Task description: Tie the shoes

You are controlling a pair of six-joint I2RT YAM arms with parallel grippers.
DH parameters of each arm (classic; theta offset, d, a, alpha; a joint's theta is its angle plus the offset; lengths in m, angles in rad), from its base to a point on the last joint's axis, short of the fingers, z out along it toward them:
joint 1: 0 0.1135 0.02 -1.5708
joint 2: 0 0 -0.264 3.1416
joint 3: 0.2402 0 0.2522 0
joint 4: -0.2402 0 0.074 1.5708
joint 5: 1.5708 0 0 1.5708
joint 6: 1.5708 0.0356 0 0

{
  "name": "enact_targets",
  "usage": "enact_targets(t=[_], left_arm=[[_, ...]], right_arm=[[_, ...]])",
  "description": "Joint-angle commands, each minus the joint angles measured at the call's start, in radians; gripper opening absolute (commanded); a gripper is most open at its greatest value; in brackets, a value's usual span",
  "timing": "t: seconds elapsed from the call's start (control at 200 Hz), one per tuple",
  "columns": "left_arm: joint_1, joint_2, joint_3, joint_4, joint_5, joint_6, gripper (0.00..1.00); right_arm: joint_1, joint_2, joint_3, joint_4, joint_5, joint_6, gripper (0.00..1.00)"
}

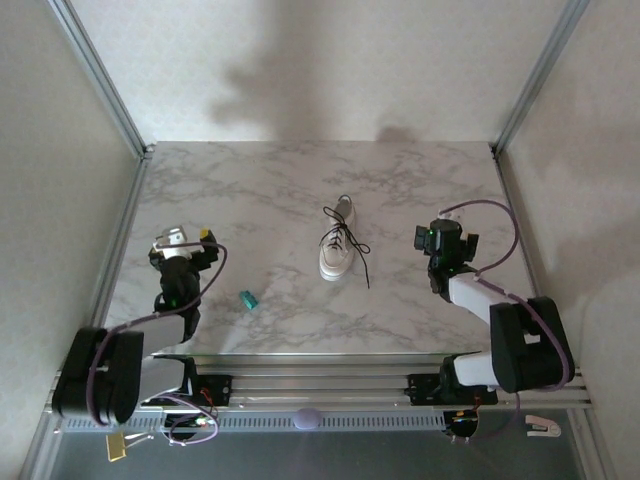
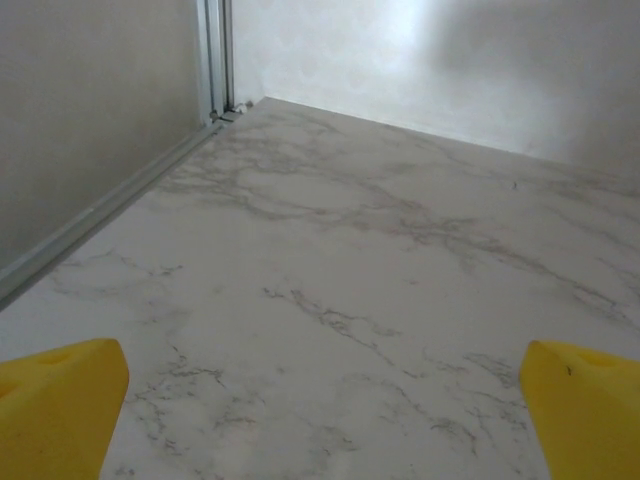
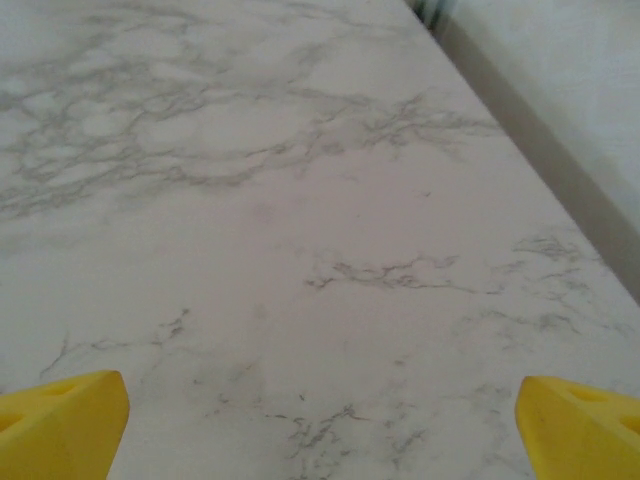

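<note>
A small white low-top shoe (image 1: 337,251) lies on the marble table (image 1: 280,190) near its middle, toe toward the arms. Its thin black laces (image 1: 352,243) lie loose across the top, and one end trails off to the right and down onto the table. My left gripper (image 1: 185,238) is raised at the left side, well away from the shoe. In the left wrist view the left gripper (image 2: 320,420) stands open, with bare marble between its yellow fingertips (image 2: 60,400). My right gripper (image 1: 440,238) sits to the right of the shoe, apart from it. The right gripper (image 3: 320,425) is open over bare marble, yellow fingertips (image 3: 575,420) wide apart.
A tiny teal object (image 1: 247,299) lies on the table between the left arm and the shoe. Aluminium frame posts (image 1: 100,75) and pale walls enclose the table on three sides. A metal rail (image 2: 110,205) runs along the table's left edge.
</note>
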Motion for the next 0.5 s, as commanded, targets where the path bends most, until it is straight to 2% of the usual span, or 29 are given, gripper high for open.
enact_targets(t=[0.0, 0.06, 0.125, 0.22, 0.39, 0.42, 0.45, 0.495], left_arm=[[0.039, 0.058, -0.010, 0.194, 0.136, 0.036, 1.00], [0.066, 0.089, -0.017, 0.265, 0.207, 0.058, 1.00], [0.113, 0.127, -0.015, 0.304, 0.294, 0.019, 1.00], [0.130, 0.189, -0.017, 0.367, 0.341, 0.015, 1.00], [0.138, 0.313, 0.008, 0.438, 0.333, 0.000, 0.99], [0.140, 0.315, 0.038, 0.392, 0.336, -0.003, 1.00], [0.133, 0.303, 0.060, 0.315, 0.315, 0.005, 1.00], [0.121, 0.314, 0.055, 0.343, 0.286, 0.009, 1.00]], right_arm=[[-0.036, 0.031, -0.036, 0.219, -0.152, -0.060, 0.99], [-0.060, 0.043, -0.052, 0.264, -0.230, -0.053, 0.99], [-0.081, 0.051, -0.060, 0.292, -0.291, -0.047, 0.99], [-0.100, 0.083, -0.137, 0.412, -0.356, -0.050, 0.99], [-0.101, 0.167, -0.173, 0.554, -0.389, -0.064, 0.99], [-0.102, 0.184, -0.170, 0.573, -0.380, -0.061, 0.99], [-0.101, 0.179, -0.161, 0.543, -0.370, -0.056, 0.99], [-0.101, 0.175, -0.136, 0.487, -0.346, -0.044, 0.99]])
